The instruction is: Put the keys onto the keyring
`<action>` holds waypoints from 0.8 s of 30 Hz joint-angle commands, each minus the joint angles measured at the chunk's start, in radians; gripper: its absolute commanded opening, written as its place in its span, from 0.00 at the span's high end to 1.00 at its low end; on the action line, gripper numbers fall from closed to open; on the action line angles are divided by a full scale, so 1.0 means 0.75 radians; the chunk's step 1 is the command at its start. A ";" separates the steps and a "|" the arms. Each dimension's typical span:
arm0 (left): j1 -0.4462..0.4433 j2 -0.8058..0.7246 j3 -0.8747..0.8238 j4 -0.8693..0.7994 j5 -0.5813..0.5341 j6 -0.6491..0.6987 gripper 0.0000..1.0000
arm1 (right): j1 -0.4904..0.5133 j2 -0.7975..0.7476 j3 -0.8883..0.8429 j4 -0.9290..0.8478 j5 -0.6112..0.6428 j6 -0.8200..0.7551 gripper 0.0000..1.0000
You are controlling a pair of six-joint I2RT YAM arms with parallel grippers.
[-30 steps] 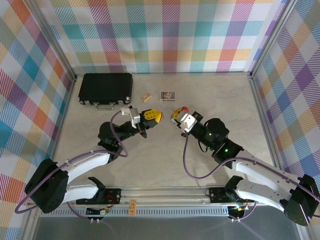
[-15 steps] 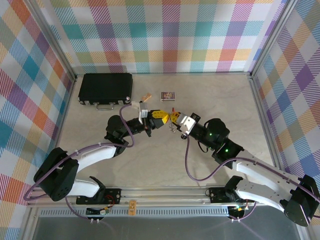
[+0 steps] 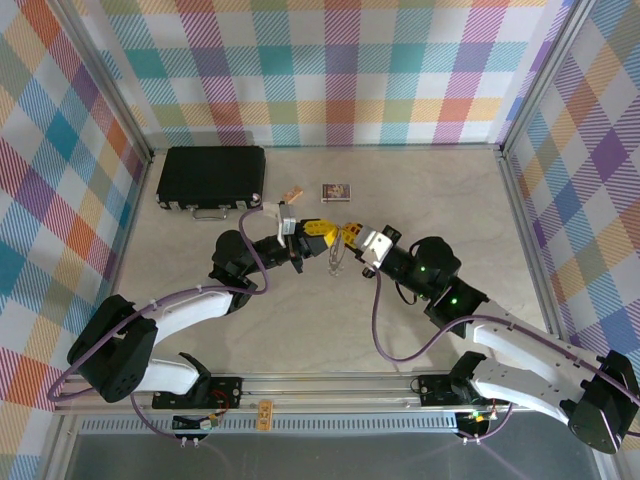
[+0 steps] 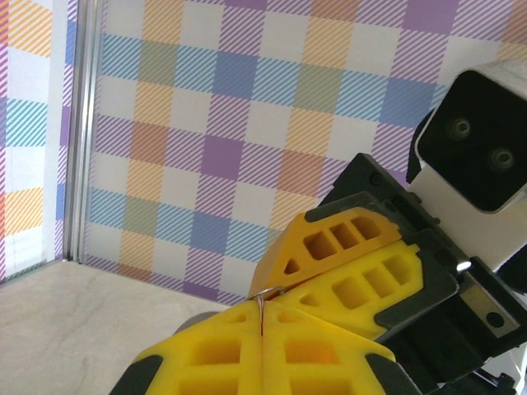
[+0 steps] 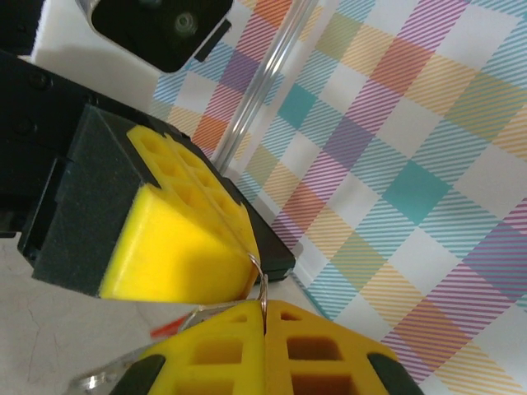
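Note:
My two grippers meet tip to tip above the middle of the table. The left gripper (image 3: 326, 236) and the right gripper (image 3: 344, 238) are both shut on the keyring (image 3: 333, 258), a thin grey wire loop that hangs a little below them. In the left wrist view the keyring's wire (image 4: 263, 298) comes out of the seam of my shut left gripper (image 4: 262, 306) and runs into the right gripper's yellow fingers (image 4: 354, 263). In the right wrist view the keyring (image 5: 262, 276) bridges my right gripper (image 5: 264, 306) and the left fingers (image 5: 181, 239). A blurred red streak (image 5: 169, 328) lies beside it; key or ring sleeve, I cannot tell.
A black case (image 3: 211, 177) lies at the back left. A small tan block (image 3: 292, 194) and a printed card (image 3: 336, 191) sit just behind the grippers. Checked walls and metal posts close in the table on three sides.
The left gripper has edged right and met the right gripper. The ring now hangs between the two sets of fingers.

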 commanded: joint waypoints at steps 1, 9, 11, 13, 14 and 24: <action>0.014 -0.019 0.011 0.014 -0.038 0.038 1.00 | 0.000 -0.036 0.020 0.072 -0.042 0.031 1.00; 0.014 -0.029 -0.016 0.100 -0.033 0.036 1.00 | 0.001 -0.021 0.031 0.043 -0.067 0.056 1.00; 0.015 -0.029 -0.014 0.106 -0.016 0.037 1.00 | 0.000 -0.014 0.032 0.040 -0.069 0.059 1.00; 0.014 -0.026 -0.018 0.118 -0.008 0.037 1.00 | 0.001 -0.008 0.038 0.032 -0.076 0.065 1.00; 0.014 -0.027 -0.019 0.128 -0.006 0.034 1.00 | 0.000 -0.006 0.042 0.020 -0.081 0.067 1.00; 0.014 -0.031 -0.030 0.137 -0.039 0.033 1.00 | 0.000 0.003 0.047 -0.008 -0.096 0.063 1.00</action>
